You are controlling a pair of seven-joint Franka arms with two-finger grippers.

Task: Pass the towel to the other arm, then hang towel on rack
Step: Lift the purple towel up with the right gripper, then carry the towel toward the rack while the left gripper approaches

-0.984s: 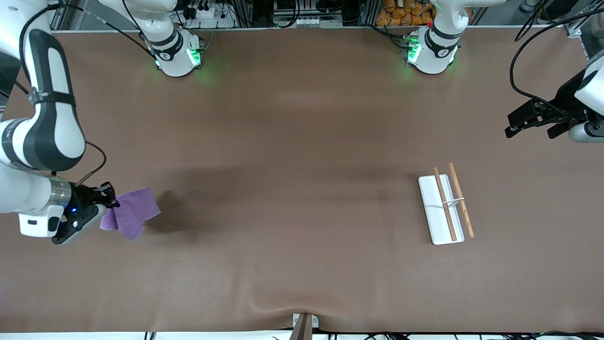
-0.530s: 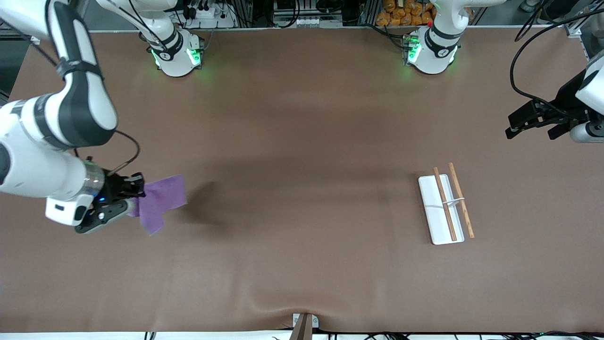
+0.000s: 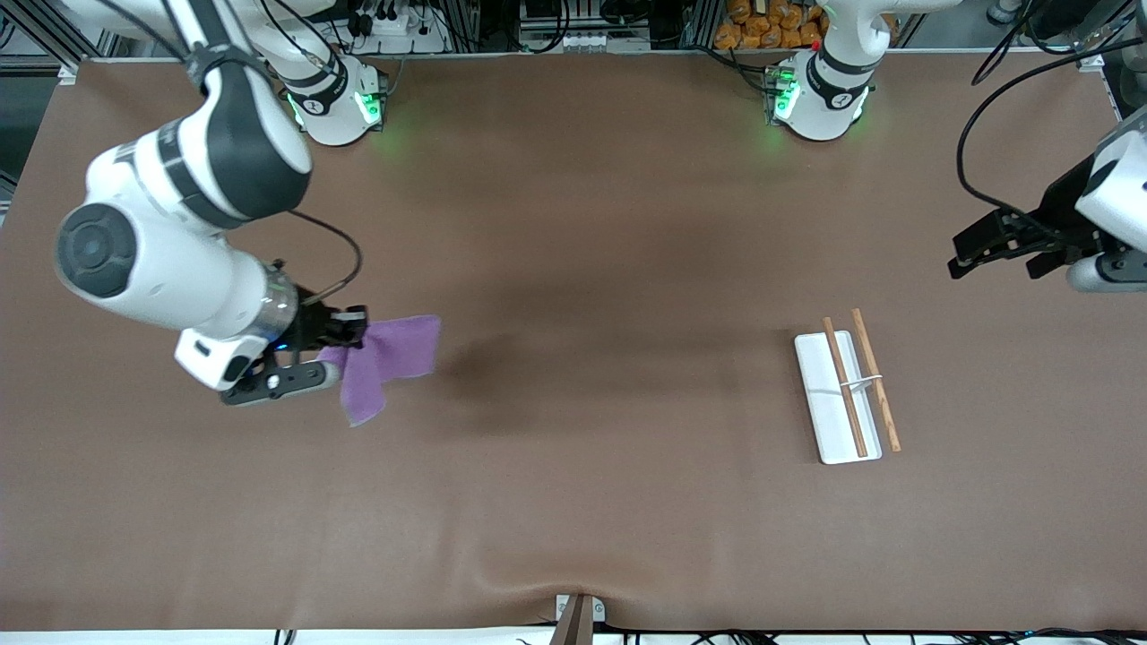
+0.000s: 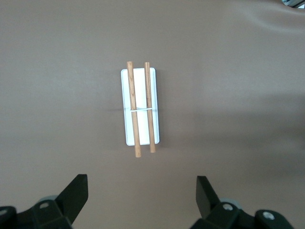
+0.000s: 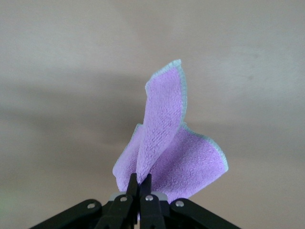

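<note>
Two arms: the right one carries the cloth, the left one waits at its own end of the table.
Landmark: the rack (image 3: 843, 387) — every place below is given against it.
Rack: a white tray base flat on the brown table (image 3: 573, 502), with two thin wooden rods (image 4: 141, 109) lying side by side along its length, joined by a thin white bracket near their middle; one rod lies over the tray, the other along its edge toward the left arm's end. It is seen whole in the left wrist view (image 4: 139, 107).
Towel: the towel (image 3: 387, 362) hangs in the air, well apart from the rack, toward the right arm's end of the table; only its purple face shows, with a pale edge, and one corner droops lower than the rest. A dark shadow lies on the table between towel and rack.
Right gripper: the right gripper (image 3: 345, 351) is clamped tight on one edge of the towel — in the right wrist view (image 5: 139, 183) the two fingers meet on a pinched fold, and the cloth (image 5: 169, 148) fans out from them in two flaps.
Left gripper: the left gripper (image 3: 990, 255) hangs in the air, apart from the rack, toward the left arm's end and the robots' bases; its fingers (image 4: 76, 193) are spread wide with nothing between them, and the rack shows in the gap.
</note>
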